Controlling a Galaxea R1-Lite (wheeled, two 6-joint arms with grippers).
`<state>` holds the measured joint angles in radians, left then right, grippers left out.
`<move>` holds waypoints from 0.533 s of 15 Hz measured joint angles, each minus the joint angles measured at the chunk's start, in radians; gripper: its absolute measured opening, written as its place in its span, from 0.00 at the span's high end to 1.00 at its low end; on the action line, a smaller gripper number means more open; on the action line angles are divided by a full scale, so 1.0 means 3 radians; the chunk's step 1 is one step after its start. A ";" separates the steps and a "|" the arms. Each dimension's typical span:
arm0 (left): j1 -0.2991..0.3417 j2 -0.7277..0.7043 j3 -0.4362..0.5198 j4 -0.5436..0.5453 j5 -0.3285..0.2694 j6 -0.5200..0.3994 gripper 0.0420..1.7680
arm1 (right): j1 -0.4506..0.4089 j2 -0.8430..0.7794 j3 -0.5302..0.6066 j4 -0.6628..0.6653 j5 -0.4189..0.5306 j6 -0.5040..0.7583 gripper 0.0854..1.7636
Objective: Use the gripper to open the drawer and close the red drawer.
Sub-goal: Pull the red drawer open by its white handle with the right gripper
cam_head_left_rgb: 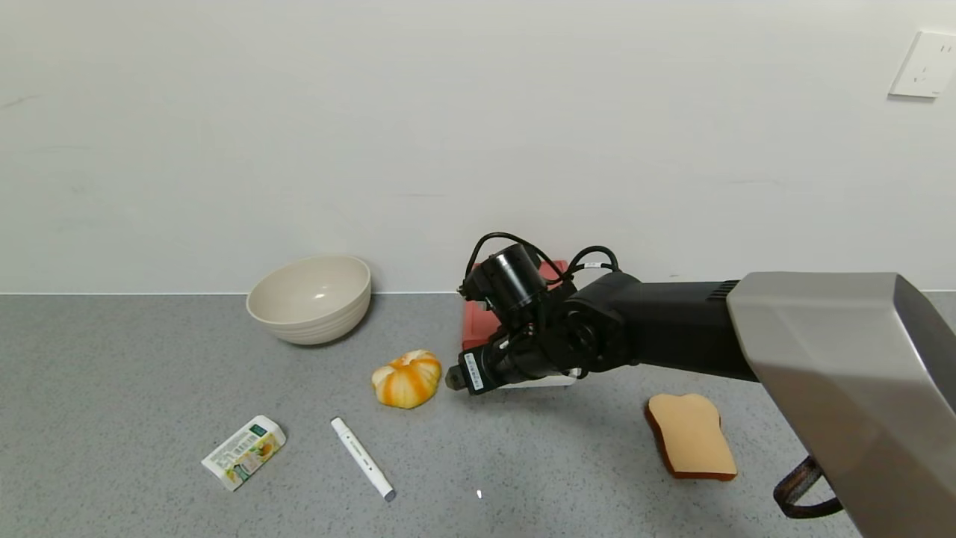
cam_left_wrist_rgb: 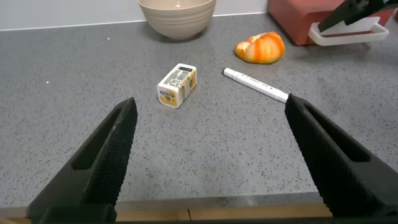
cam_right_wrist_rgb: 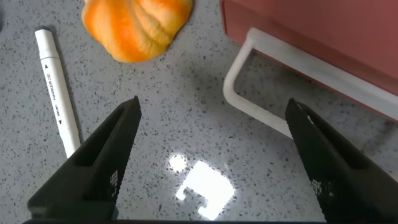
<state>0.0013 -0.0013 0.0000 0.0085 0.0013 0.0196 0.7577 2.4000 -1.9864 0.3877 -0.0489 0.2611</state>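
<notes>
Grey speckled table point(cam_head_left_rgb: 149, 388): right pincer point(cam_right_wrist_rgb: 211, 155), released, sits just before the salmon-red plastic drawer point(cam_right_wrist_rgb: 311, 31). I'd hook its white loop handle point(cam_right_wrist_rgb: 261, 106) squarely.

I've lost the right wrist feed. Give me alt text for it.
The open right hand hovers over the grey counter, just short of the white loop handle on the red drawer. An orange pumpkin and a white marker lie beyond one finger.
</notes>
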 joint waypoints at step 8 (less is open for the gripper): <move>0.0000 0.0000 0.0000 0.0000 0.0000 0.0000 0.03 | -0.0032 0.0148 0.0000 -0.0177 0.0000 0.0001 0.03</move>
<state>0.0013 -0.0013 0.0000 0.0085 0.0013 0.0196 0.7481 2.4443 -1.9864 0.3347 -0.0489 0.2615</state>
